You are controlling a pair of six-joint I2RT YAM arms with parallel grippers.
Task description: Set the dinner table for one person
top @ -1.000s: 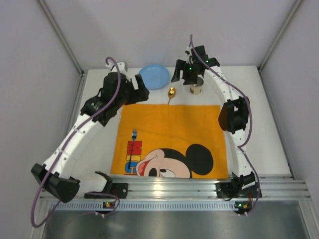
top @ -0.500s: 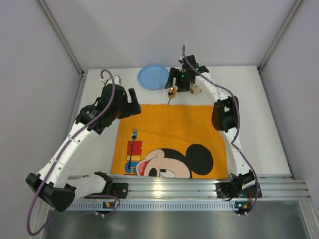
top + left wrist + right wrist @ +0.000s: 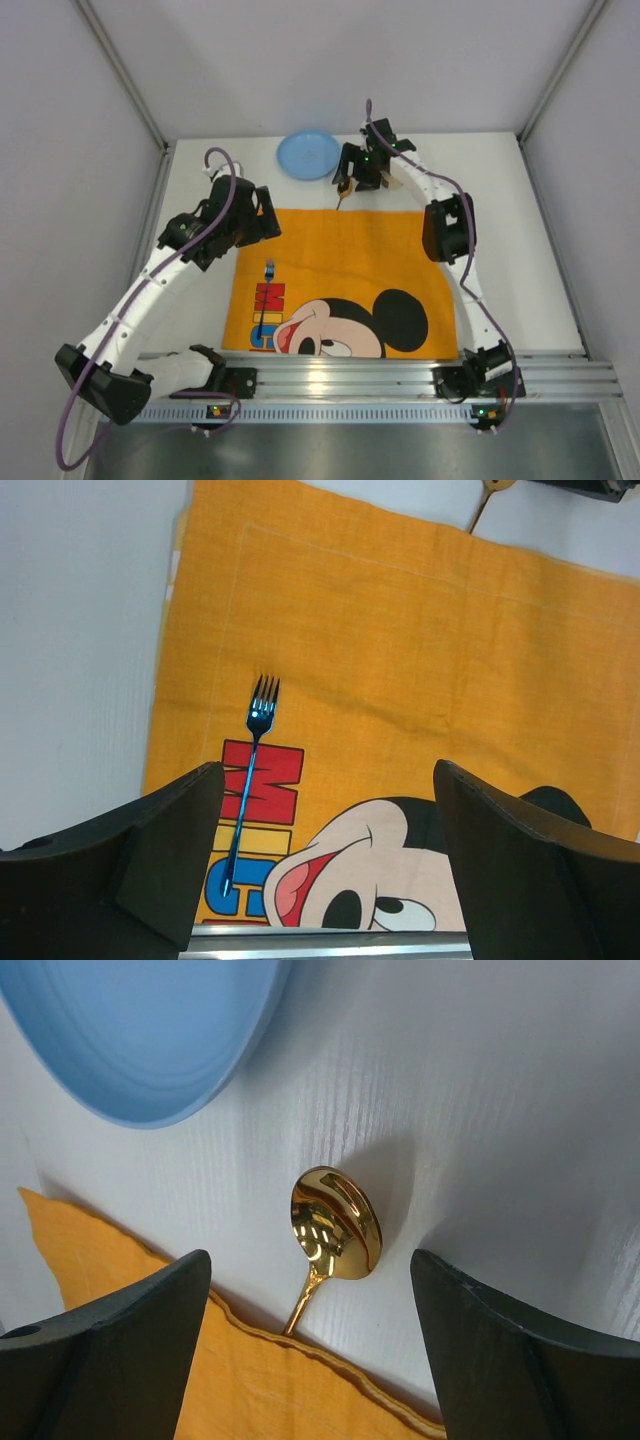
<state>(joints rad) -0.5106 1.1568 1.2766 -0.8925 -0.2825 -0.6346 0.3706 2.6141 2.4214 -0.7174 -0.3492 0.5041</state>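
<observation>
The white dinner table (image 3: 530, 250) carries an orange cartoon-mouse placemat (image 3: 345, 270) in the middle. A blue fork (image 3: 266, 292) lies on the mat's left side, tines away from the arms; it also shows in the left wrist view (image 3: 248, 770). A gold spoon (image 3: 335, 1225) lies on the table just beyond the mat's far edge, its handle end at that edge. A light blue plate (image 3: 308, 155) sits at the back. My right gripper (image 3: 310, 1360) is open, low over the spoon. My left gripper (image 3: 330, 880) is open and empty above the mat's left part.
A small tan cup (image 3: 393, 181) stands right of the spoon, mostly hidden by the right arm. The plate's rim (image 3: 150, 1030) lies close to the spoon on the left. Metal rails (image 3: 350, 375) run along the near edge. Grey walls enclose the table.
My right gripper moved left from over the tan cup and down over the spoon. My left arm pulled back from near the plate toward the mat's left corner.
</observation>
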